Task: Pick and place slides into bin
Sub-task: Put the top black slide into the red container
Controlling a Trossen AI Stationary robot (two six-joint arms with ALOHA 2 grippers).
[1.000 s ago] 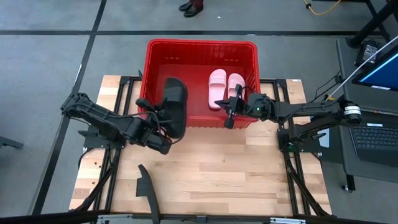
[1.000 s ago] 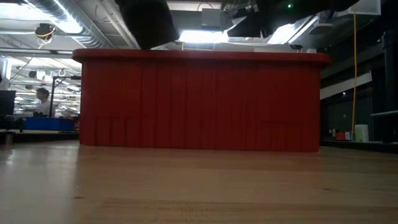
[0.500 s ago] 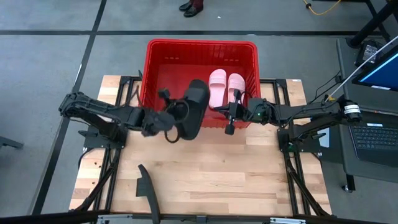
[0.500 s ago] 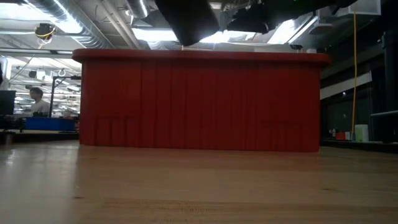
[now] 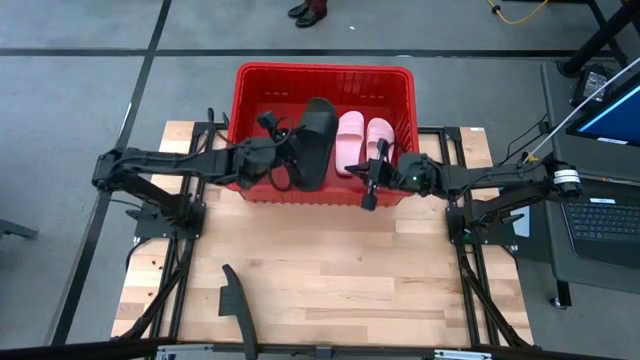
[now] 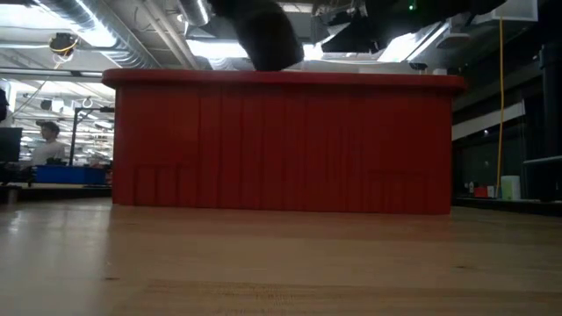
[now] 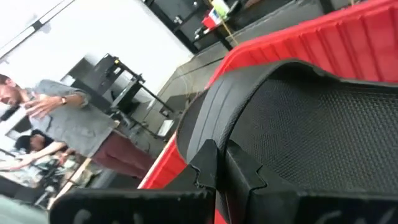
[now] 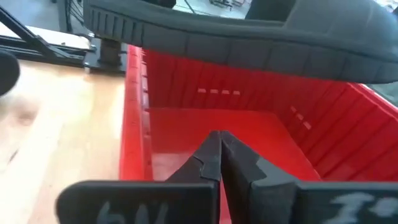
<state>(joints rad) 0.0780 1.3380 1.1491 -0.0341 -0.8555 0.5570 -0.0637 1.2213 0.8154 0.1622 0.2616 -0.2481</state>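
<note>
A black slide (image 5: 315, 145) with a ribbed edge and grainy, textured sole hangs above the ribbed red plastic bin (image 5: 250, 100), clamped in the left tool (image 5: 283, 160). Two smooth pink slides (image 5: 362, 140) lie inside the bin. The right tool (image 5: 372, 178), fingers pressed together, hovers at the bin's near wall.

Low view: bin (image 6: 281, 145) wall hides its contents; raised black slide (image 6: 263, 35) cut off by the top edge; only bare table top in front of the bin.

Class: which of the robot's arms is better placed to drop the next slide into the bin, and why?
Left. The left gripper already holds a black slide above the bin, beside the pink slides. The right gripper is shut and empty at the bin's front wall.
</note>
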